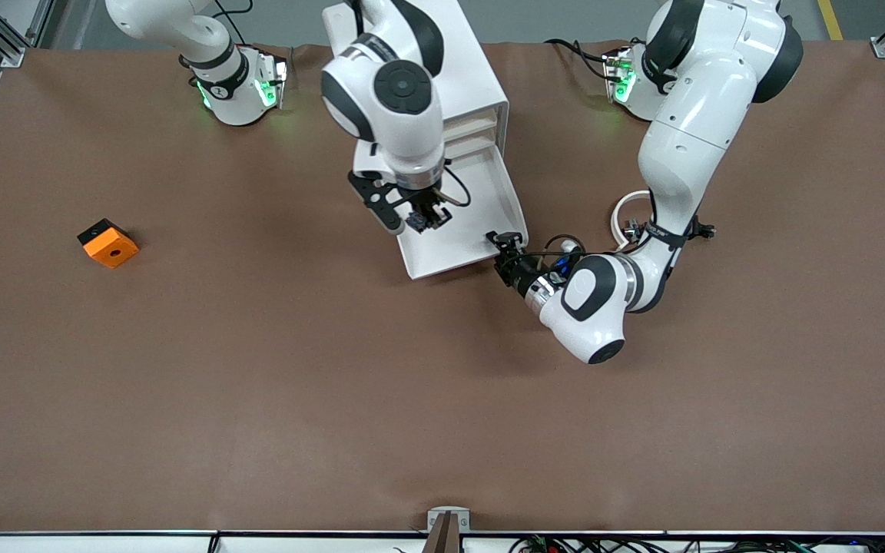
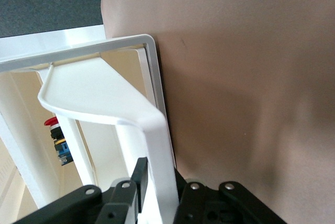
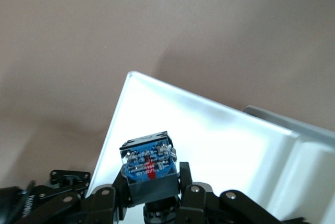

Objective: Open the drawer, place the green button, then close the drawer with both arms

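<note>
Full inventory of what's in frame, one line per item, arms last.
White boxy cabinet: 1, white with cream drawer fronts, between the two arm bases.
Shallow white tray drawer: 1, white, pulled out of the cabinet toward the front camera.
Small push button with black body and blue base: 1, held over the open drawer; a red cap shows in the left wrist view.
Orange block with a black hole: 1, on the table toward the right arm's end.
Brown table cover: 1, over the whole table.
Right gripper: 1, black, over the drawer, shut on the button.
Left gripper: 1, black, closed on the drawer's front edge.
</note>
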Controlling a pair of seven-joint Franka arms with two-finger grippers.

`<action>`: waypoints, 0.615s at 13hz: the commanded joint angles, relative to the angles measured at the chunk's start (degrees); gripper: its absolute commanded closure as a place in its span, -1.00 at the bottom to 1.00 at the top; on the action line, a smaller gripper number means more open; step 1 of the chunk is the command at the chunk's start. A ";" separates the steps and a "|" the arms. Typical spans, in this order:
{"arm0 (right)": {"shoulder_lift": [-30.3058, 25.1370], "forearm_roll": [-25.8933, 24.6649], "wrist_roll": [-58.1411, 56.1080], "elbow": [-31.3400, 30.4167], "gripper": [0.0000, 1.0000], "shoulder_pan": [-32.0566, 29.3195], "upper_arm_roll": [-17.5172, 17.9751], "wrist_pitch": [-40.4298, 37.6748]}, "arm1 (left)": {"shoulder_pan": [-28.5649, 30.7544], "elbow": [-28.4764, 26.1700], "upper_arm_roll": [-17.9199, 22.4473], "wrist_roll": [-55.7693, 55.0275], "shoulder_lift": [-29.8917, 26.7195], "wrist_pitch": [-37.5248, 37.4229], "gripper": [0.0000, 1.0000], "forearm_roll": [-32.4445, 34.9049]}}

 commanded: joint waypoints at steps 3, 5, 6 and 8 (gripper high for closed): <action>6.89 -4.79 9.88 0.92 1.00 5.33 -0.56 4.92 | -0.35 0.45 0.43 1.26 -0.16 0.99 -0.53 -1.44; 8.48 -5.93 12.09 0.92 1.00 6.04 -0.56 6.85 | -0.35 0.45 0.43 1.35 -0.17 0.99 -1.00 -2.31; 8.84 -6.20 12.18 0.92 1.00 6.04 -0.56 6.95 | -0.26 0.45 0.43 1.35 -0.25 1.08 -1.00 -2.93; 8.93 -6.29 12.18 0.92 1.00 5.95 -0.65 6.95 | -0.17 0.45 0.43 1.44 -0.34 1.17 -1.00 -3.02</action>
